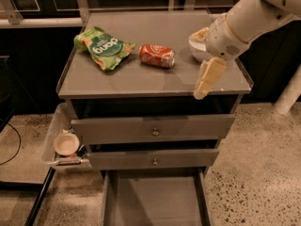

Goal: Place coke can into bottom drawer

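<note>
- My gripper [208, 79] hangs over the front right part of the cabinet top [136, 81]. It points down and sits to the right of the coke can [156, 55] in the camera view, nearer the front edge than the can is. It is apart from the can and holds nothing. It is fully open.
- The coke can lies on its side on the cabinet top. Its long axis runs roughly left to right across the view, with one silver end turned toward my gripper.
- As I judge it, the coming move turns on this: I have to travel left and a little back to get over the can, then close across its round body rather than along its length.
- The white bowl [196, 50] is just right of the can, partly behind my wrist. It is the nearest thing I could knock on the way.
- The green snack bag [104, 49] lies just left of the can, on the far side from me.
- The bottom drawer [153, 202] stands pulled out far below the can, near the floor, with its grey tray bare.
</note>
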